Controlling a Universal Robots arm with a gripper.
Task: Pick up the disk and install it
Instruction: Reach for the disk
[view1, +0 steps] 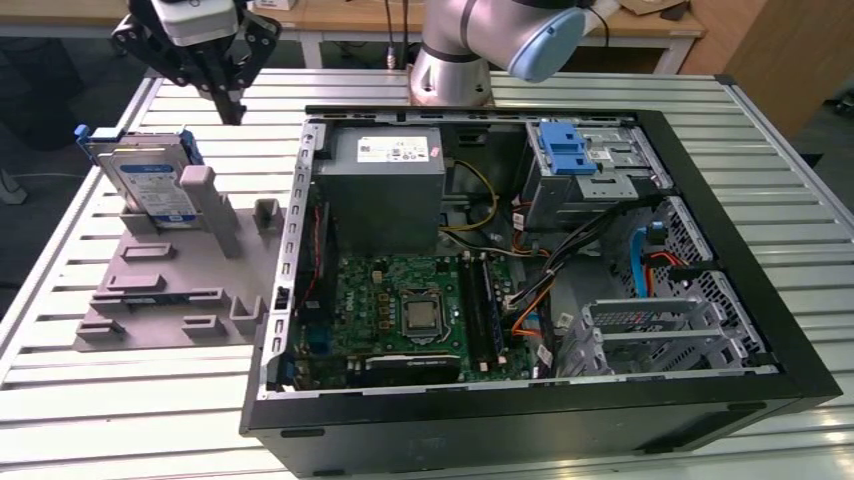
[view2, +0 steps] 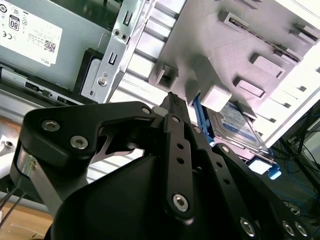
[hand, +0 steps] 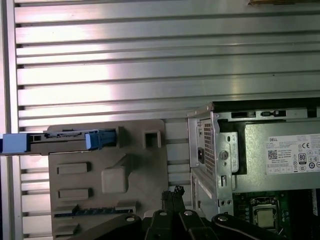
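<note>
The disk (view1: 144, 180) stands on its edge in a grey plastic holder (view1: 160, 290) on the slatted table, at the exterior view's left. It is a silver drive with a white-and-blue label and a blue bracket around it. The first wrist view shows the disk (hand: 65, 140) edge-on, and the second wrist view shows its label face (view2: 235, 125). My gripper (view1: 230, 112) hangs above the table, beyond the disk and a little toward the exterior view's right, apart from it. Its black fingers meet at the tips (view2: 172, 99) with nothing between them.
An open black computer case (view1: 534, 425) lies to the exterior view's right of the holder. Inside it are a grey power supply box (view1: 387, 190), a motherboard (view1: 414, 310) and a metal drive bay with a blue latch (view1: 567, 150). The arm's base (view1: 447, 80) stands behind the case.
</note>
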